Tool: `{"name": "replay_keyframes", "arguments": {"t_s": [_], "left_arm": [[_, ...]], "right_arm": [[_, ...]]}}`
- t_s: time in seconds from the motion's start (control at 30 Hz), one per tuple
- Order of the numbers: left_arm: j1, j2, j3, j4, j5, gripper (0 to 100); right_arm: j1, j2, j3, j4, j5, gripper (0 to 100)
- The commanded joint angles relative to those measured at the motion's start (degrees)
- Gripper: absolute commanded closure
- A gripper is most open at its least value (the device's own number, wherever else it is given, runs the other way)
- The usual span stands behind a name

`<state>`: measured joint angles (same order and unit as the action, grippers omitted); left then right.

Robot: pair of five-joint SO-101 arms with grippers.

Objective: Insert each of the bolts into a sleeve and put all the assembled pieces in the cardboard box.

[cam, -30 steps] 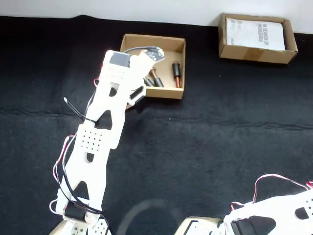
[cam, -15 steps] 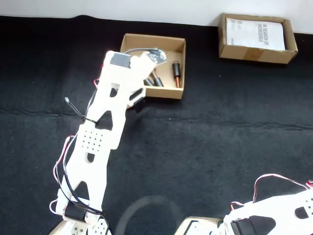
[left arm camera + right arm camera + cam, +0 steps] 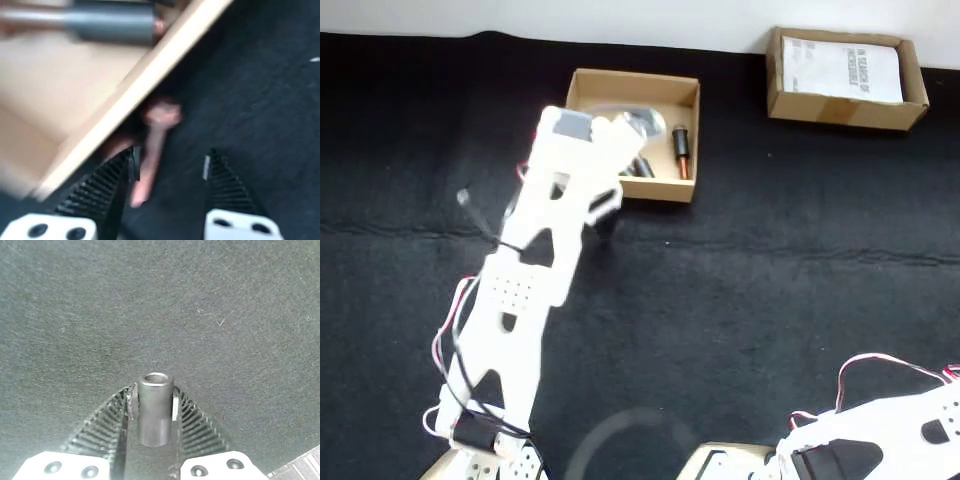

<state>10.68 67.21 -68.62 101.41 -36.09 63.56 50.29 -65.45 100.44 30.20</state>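
Note:
The cardboard box [image 3: 682,92] sits at the back middle of the black cloth. It holds an assembled bolt-and-sleeve piece [image 3: 680,151], and another [image 3: 643,167] is half hidden by the left arm. My left gripper [image 3: 170,161] is open just outside the box's near wall [image 3: 150,82]. A copper bolt [image 3: 154,142] lies on the cloth against that wall, between the jaws and close to one finger. A sleeved piece [image 3: 107,22] lies inside the box. My right gripper [image 3: 153,396] is shut on a grey sleeve [image 3: 155,412], held upright with its bore open, above bare cloth.
A second cardboard box [image 3: 845,108] holding a white booklet stands at the back right. The left arm [image 3: 535,270] stretches from the front left up to the box. The right arm [image 3: 880,440] is low at the front right.
The left arm has shifted slightly toward the front, covering more of the pieces inside the box. The right arm has barely moved.

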Motion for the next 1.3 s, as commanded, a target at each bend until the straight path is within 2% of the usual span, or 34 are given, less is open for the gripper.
{"name": "replay_keyframes", "arguments": {"t_s": [0.0,0.2,0.37,0.43,0.53,0.7,0.83,1.03,1.27], "left_arm": [[1.89,-0.31,0.22,0.44,-0.09,77],[1.36,-0.22,-0.13,0.26,-0.44,77],[1.36,-0.04,0.31,0.35,-3.69,77],[1.36,0.13,0.31,0.35,-5.27,82],[1.10,0.22,0.31,0.35,-7.03,99],[0.75,-0.22,0.04,0.35,-6.86,99],[0.84,-3.74,-1.36,0.35,-6.33,99],[1.01,-16.48,-1.27,0.44,10.55,99],[0.48,-27.30,0.40,0.62,20.57,99]], "right_arm": [[-1.63,-4.79,-0.31,0.48,-1.49,99.1],[-2.24,-5.05,-0.31,0.48,-1.49,99.1],[-3.03,-5.05,-0.31,0.57,-1.85,99.1],[-3.30,-4.97,-0.40,0.57,-3.69,99.1],[-3.74,-4.79,-0.66,0.48,-4.84,99.1],[-4.79,-4.79,-0.31,0.48,-6.86,99.1],[-8.48,-5.05,-0.48,0.57,-9.93,99.1],[-19.74,-5.14,-0.75,0.57,-23.21,99.1],[-35.21,-5.14,-0.84,0.48,-39.74,99.1]]}}
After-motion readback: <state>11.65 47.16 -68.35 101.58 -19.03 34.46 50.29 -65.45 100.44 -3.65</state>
